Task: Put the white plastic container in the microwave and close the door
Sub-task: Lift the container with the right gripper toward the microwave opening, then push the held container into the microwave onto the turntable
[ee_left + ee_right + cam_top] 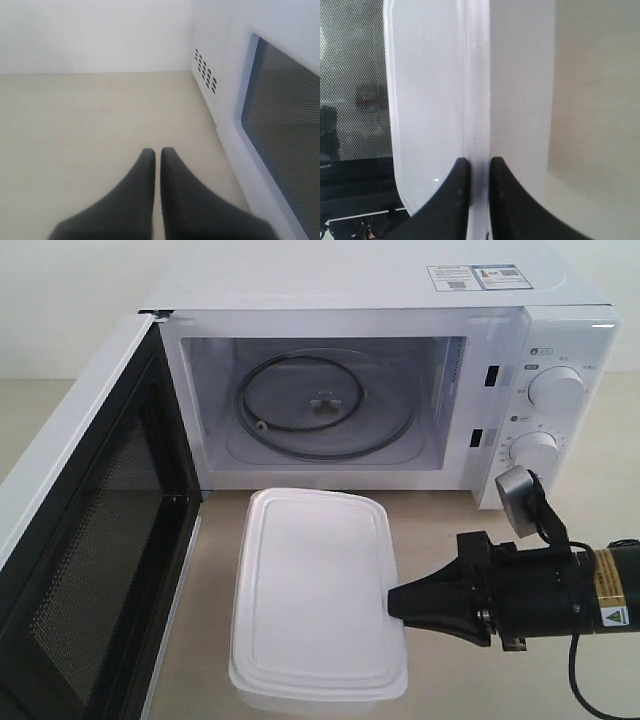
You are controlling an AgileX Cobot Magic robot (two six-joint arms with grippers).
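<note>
Container (pixel 315 590) is held above the worktop (pixel 440 530) just near of the open microwave (pixel 400 300), not yet inside. The right end effector (pixel 390 602) pinches its right rim. The door (pixel 90 570) stands wide, not yet closed. The left end effector (pixel 157 155) is narrow and empty.

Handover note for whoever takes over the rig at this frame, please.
Left gripper: shut, empty, outside the open door.
Right gripper: shut on a long-side rim of the white plastic container.
The container is held up, lidded, in front of the microwave, not yet inside.
Done: door open, container gripped. Left: load it, close the door.
</note>
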